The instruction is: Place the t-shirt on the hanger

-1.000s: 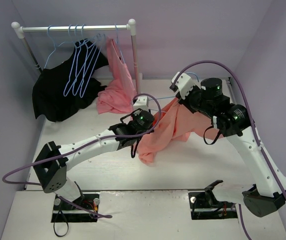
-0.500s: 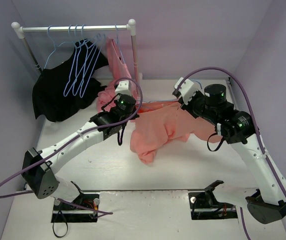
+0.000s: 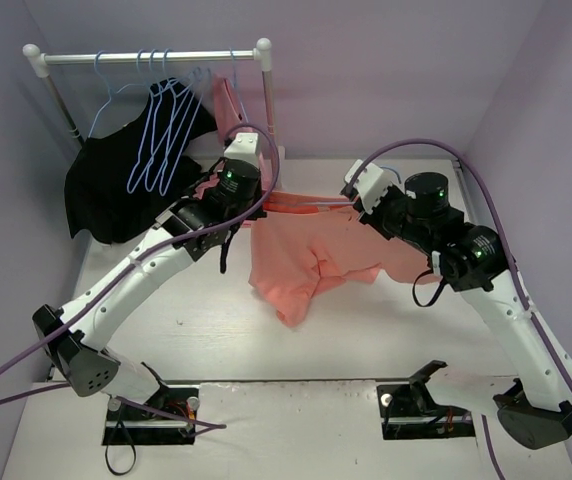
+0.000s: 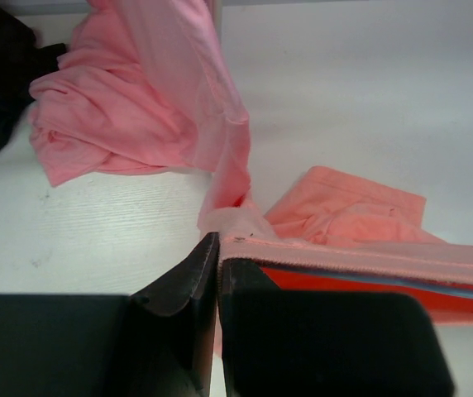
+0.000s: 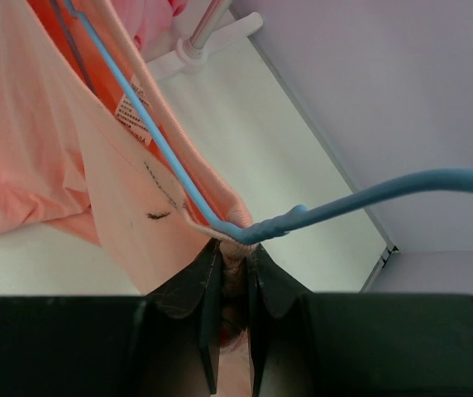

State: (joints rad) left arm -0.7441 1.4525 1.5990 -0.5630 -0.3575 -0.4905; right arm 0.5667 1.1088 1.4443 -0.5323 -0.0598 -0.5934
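The salmon-pink t-shirt [image 3: 316, 250] hangs stretched between both grippers above the table, its lower part drooping onto the tabletop. My left gripper [image 3: 250, 205] is shut on the shirt's collar [image 4: 360, 252] at its left end [image 4: 218, 248]. My right gripper [image 3: 353, 195] is shut on bunched shirt cloth [image 5: 235, 252], right under the twisted neck of the light-blue hanger [image 5: 162, 149]. The hanger's wire runs inside the shirt and its hook [image 5: 385, 194] sticks out to the right. A thin blue strip of the hanger shows inside the collar in the left wrist view [image 4: 451, 291].
A rack with a white-capped bar [image 3: 146, 57] stands at the back left, holding several blue hangers [image 3: 161, 130], a black garment [image 3: 116, 190] and a second pink garment [image 3: 228, 110] heaped at its foot [image 4: 121, 124]. The rack post [image 5: 207, 21] is close behind.
My left gripper has moved back and left toward the rack, pulling the shirt's collar taut and spreading the shirt wider. My right gripper has stayed almost in place.
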